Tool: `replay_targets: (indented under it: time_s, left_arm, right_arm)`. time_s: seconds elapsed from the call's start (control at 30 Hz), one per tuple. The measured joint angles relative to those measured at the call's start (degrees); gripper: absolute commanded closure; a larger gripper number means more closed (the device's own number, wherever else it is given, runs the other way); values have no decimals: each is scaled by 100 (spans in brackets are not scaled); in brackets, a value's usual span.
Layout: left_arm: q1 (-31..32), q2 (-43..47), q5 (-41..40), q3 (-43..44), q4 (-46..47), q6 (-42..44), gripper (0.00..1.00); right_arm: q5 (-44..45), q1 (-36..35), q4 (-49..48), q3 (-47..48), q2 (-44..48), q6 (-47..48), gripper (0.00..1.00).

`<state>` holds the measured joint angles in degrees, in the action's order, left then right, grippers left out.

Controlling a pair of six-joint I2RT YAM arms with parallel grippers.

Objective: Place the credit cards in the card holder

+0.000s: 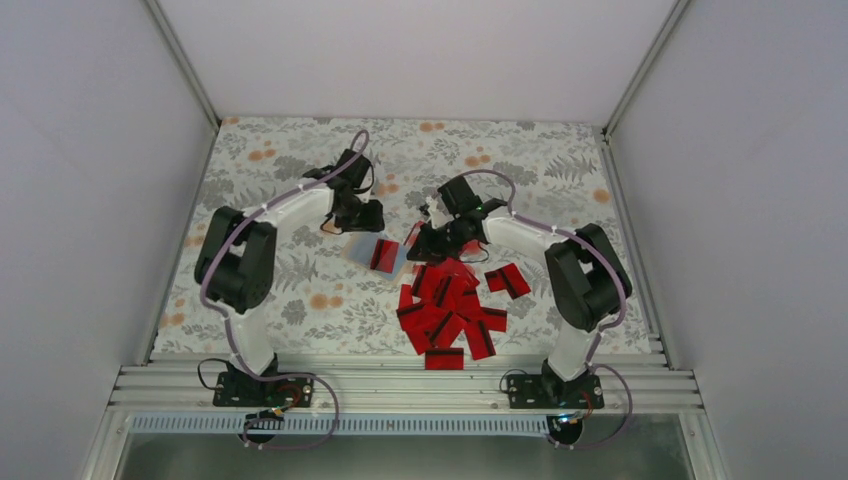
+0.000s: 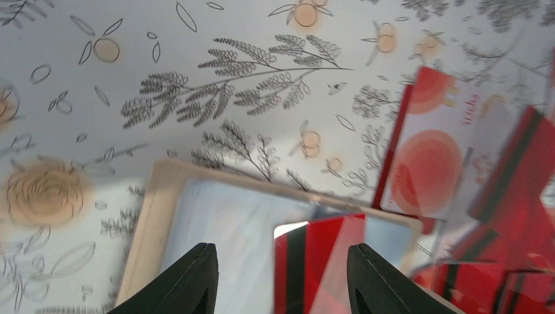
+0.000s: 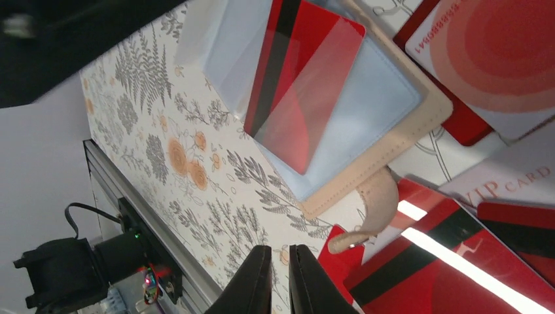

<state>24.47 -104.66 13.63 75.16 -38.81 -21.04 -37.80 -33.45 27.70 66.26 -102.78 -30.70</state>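
The card holder [image 2: 163, 216], tan-rimmed with a clear window, lies flat on the flowered cloth. One red credit card with a black stripe [image 3: 301, 85] sits partway inside it. My left gripper [image 2: 281, 268] hovers just above the holder [image 1: 358, 250], open, its fingers astride the window and gripping nothing. My right gripper [image 3: 280, 281] is shut with nothing in it, just right of the holder [image 3: 393, 157] over the cloth. Several more red credit cards [image 1: 450, 310] lie heaped in front of the right arm. A pale-faced card with a red blot [image 2: 432, 157] lies beside the holder.
The holder's tan strap [image 3: 373, 209] curls out over a red card at its corner. A pale card printed "VIP CARD" [image 3: 517, 183] lies among the loose cards. An aluminium rail [image 1: 400, 385] runs along the near edge, and white walls close the other sides.
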Motion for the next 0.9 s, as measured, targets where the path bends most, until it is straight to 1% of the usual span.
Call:
replay_targets:
  time_s: [0.1, 0.27, 0.53, 0.9]
  left_arm:
    - [2, -479, -133, 297, -72, 212, 50]
    - [7, -785, -116, 337, -101, 332, 50]
    - [42, -811, -109, 339, -109, 402, 51]
    - [262, -778, -208, 391, -229, 535, 52]
  right_arm:
    - [-17, 0, -192, -7, -39, -225, 91]
    - [39, 0, -483, -7, -155, -570, 91]
    - [369, 0, -597, -4, -647, -778, 91]
    - [527, 33, -612, -4, -949, -782, 92]
